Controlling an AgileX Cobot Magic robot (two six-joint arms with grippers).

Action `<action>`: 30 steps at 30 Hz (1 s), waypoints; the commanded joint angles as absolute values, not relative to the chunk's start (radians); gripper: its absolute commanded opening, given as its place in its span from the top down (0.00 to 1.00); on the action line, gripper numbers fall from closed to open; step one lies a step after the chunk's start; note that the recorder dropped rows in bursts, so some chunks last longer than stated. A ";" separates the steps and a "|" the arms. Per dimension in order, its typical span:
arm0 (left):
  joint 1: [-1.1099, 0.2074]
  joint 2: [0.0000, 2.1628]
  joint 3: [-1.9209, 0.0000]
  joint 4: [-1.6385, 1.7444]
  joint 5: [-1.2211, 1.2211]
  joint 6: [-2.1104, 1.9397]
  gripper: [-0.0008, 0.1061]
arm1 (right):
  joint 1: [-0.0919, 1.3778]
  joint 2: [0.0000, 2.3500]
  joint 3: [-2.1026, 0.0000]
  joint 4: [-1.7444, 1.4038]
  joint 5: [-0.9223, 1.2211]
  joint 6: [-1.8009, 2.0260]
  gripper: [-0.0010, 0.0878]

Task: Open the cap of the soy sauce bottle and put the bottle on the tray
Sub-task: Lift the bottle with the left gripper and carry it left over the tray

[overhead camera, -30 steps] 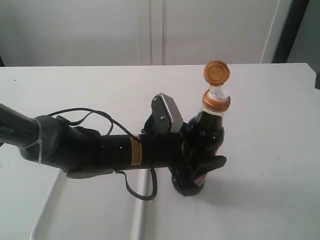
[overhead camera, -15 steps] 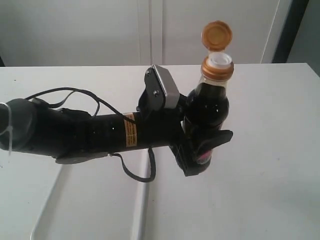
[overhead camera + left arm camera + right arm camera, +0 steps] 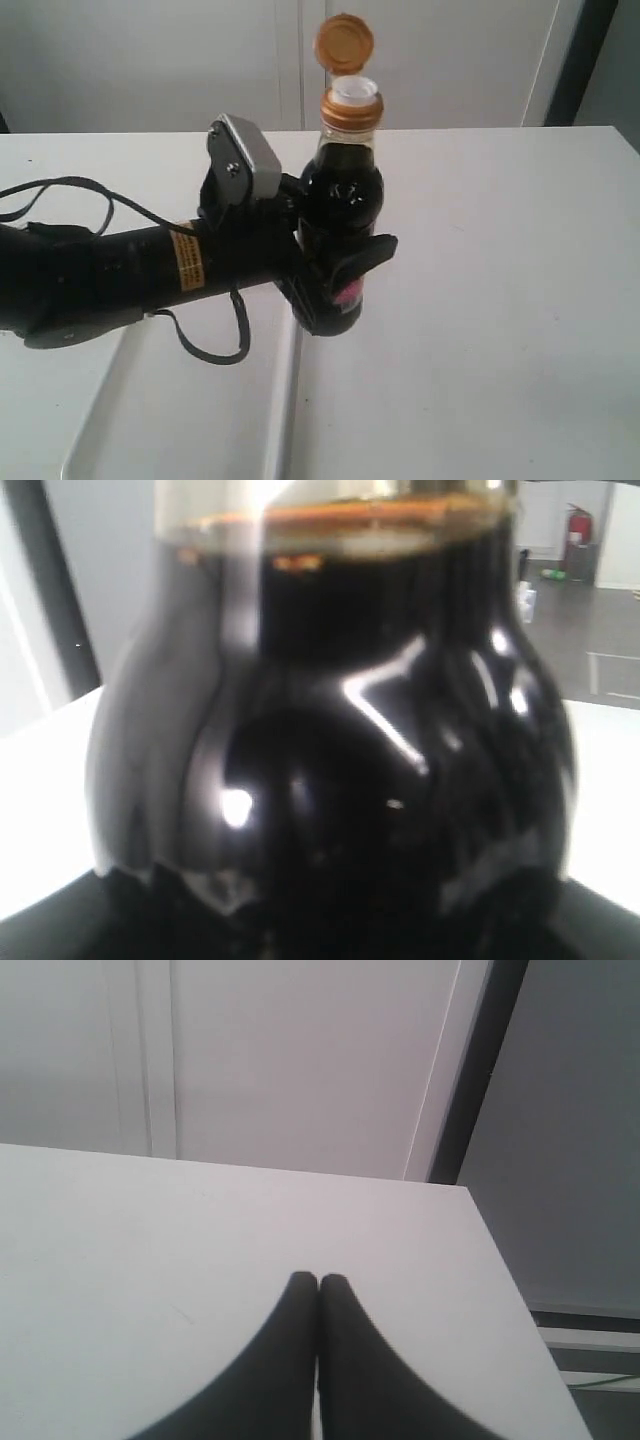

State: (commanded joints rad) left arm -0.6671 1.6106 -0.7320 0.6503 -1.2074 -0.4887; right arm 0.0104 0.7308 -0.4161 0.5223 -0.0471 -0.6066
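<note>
The soy sauce bottle (image 3: 340, 200) hangs upright in the air, clear of the table, with my left gripper (image 3: 335, 285) shut on its lower body over the label. Its golden-brown cap (image 3: 345, 43) is flipped open and stands up behind the white spout (image 3: 352, 90). The bottle is just right of the right rim of the white tray (image 3: 150, 430), which lies at the lower left. In the left wrist view the dark bottle (image 3: 340, 760) fills the picture and hides the fingers. My right gripper (image 3: 318, 1282) is shut and empty above bare table; it is out of the exterior view.
The white table (image 3: 500, 300) stretches to the right of the bottle. A black cable (image 3: 215, 345) loops under the left arm above the tray. In the right wrist view the table's far corner (image 3: 465, 1190) and edge lie ahead of the fingers.
The left arm has lifted the bottle off the table and carried it left, from the table's middle to just right of the tray's right rim. The cap stays open.
</note>
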 joint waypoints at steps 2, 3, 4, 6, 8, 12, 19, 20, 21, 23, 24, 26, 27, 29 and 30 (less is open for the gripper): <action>-0.660 1.594 -0.706 0.644 -1.207 -0.471 0.99 | 0.010 0.731 -0.416 0.522 -0.047 -0.607 0.99; -0.660 1.588 -0.697 0.638 -1.207 -0.463 0.99 | 0.010 0.731 -0.416 0.522 -0.047 -0.607 0.99; -0.660 1.583 -0.685 0.630 -1.207 -0.463 0.99 | 0.010 0.731 -0.416 0.522 -0.047 -0.607 0.99; -0.660 1.570 -0.666 0.620 -1.210 -0.444 0.99 | 0.010 0.731 -0.416 0.522 -0.047 -0.607 0.99; -0.660 1.552 -0.640 0.589 -1.210 -0.435 0.99 | 0.010 0.731 -0.416 0.522 -0.047 -0.607 0.99; -0.660 1.513 -0.580 0.514 -1.221 -0.381 0.99 | 0.010 0.731 -0.416 0.522 -0.047 -0.607 0.99; -0.660 1.466 -0.466 0.344 -1.221 -0.315 0.99 | 0.010 0.731 -0.416 0.532 -0.045 -0.607 0.99; -0.660 1.462 -0.449 0.317 -1.221 -0.300 0.99 | 0.010 0.731 -0.416 0.532 -0.045 -0.607 0.99; -0.660 1.459 -0.431 0.290 -1.221 -0.291 0.99 | 0.010 0.731 -0.416 0.532 -0.045 -0.607 0.99; -0.660 1.455 -0.405 0.252 -1.221 -0.262 0.99 | 0.010 0.731 -0.416 0.532 -0.045 -0.607 0.99; -0.660 1.454 -0.394 0.236 -1.221 -0.243 0.99 | 0.010 0.731 -0.416 0.532 -0.045 -0.607 0.99; -0.660 1.454 -0.378 0.206 -1.221 -0.213 0.99 | 0.010 0.731 -0.416 0.532 -0.045 -0.607 0.99; -0.660 1.454 -0.372 0.194 -1.221 -0.197 0.99 | 0.010 0.731 -0.416 0.532 -0.045 -0.607 0.99; -0.660 1.454 -0.361 0.164 -1.221 -0.180 0.99 | 0.010 0.731 -0.416 0.532 -0.045 -0.607 0.99; -0.660 1.454 -0.357 0.154 -1.221 -0.180 0.99 | 0.010 0.731 -0.416 0.532 -0.045 -0.607 0.99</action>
